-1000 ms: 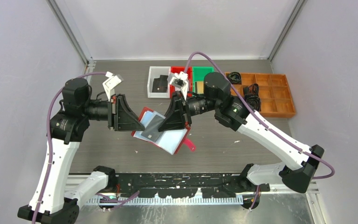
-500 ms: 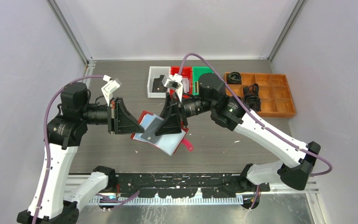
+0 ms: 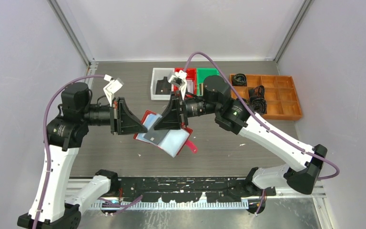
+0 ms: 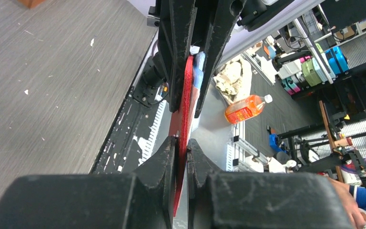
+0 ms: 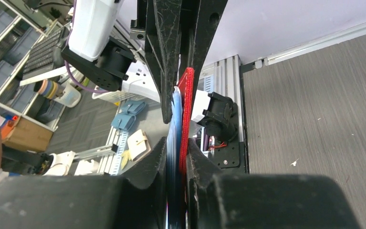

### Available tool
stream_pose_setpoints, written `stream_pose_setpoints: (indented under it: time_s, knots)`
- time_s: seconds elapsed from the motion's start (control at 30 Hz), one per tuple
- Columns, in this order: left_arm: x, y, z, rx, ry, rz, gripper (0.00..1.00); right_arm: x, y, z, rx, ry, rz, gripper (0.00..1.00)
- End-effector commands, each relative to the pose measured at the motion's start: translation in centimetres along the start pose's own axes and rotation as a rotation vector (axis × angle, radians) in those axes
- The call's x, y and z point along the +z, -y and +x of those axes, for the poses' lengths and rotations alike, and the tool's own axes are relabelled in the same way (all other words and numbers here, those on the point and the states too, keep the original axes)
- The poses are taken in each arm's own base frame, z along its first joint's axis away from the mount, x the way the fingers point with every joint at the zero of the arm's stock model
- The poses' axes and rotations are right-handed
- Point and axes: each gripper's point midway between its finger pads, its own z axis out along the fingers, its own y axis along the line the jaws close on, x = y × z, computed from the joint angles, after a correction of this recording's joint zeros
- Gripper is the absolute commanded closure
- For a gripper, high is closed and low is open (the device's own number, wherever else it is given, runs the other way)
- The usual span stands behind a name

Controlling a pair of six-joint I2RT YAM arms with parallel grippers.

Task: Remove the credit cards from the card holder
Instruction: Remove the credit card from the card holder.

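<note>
While the card holder (image 3: 174,142) is hanging open in the air well above the worktop (image 3: 248,152), 1 dark credit card (image 3: 156,135) is lying across its pale blue-grey pages, slanting toward the near-left corner. Whether it is sitting in a pocket or lying loose is not showing. Any pale cards are blending into the pages, and I am not managing to pick them out. A red strap (image 3: 193,148) is dangling from the holder's near-right corner.

The left fingers (image 4: 164,162) are pinching almost shut on the edge of the red cover alone. The right fingers (image 5: 155,162) are clamping narrow on the opposite side, taking the cover and blue pages together. In both wrist views the holder is running edge-on between the 2 pairs.

The holder is looking light, thin and floppy, probably bending at its fold, so it is likely needing this 2-sided support. The card is probably handling as stiff, smooth and slippery, apt to slide once tilted. Its exposed corner is offering the best hold, pinched flat across both faces, while the other fingers are anchoring only the cover. Clamping the pages may be squeezing a pocket closed.

A white bin (image 3: 162,83) and an orange tray (image 3: 271,98) are sitting well apart at the back.
</note>
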Motion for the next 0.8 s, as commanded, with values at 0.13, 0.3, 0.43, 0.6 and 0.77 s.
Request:
stream_pose_setpoints:
  time_s: [0.13,0.3,0.43,0.6,0.77]
  knots:
    - [-0.1,1.9,-0.9,-0.027,0.01,0.084,0.9,-1.5,-2.2,-0.4,-0.14,0.065,-0.04,0.91]
    - [0.1,1.5,-0.6,-0.039,0.005,0.089,0.8,-1.4,-3.1,-0.5,-0.161,0.057,-0.082,0.91]
    - [0.1,1.0,-0.2,-0.018,0.0,0.073,0.83,-0.9,-4.0,-0.7,-0.187,0.043,-0.12,0.91]
    - [-0.2,0.2,1.2,0.023,-0.036,0.025,0.69,-0.4,-4.3,-1.1,-0.201,0.033,-0.129,0.93]
    - [-0.5,0.2,2.5,0.02,-0.085,0.019,0.55,0.0,-4.4,-1.1,-0.204,0.016,-0.135,0.93]
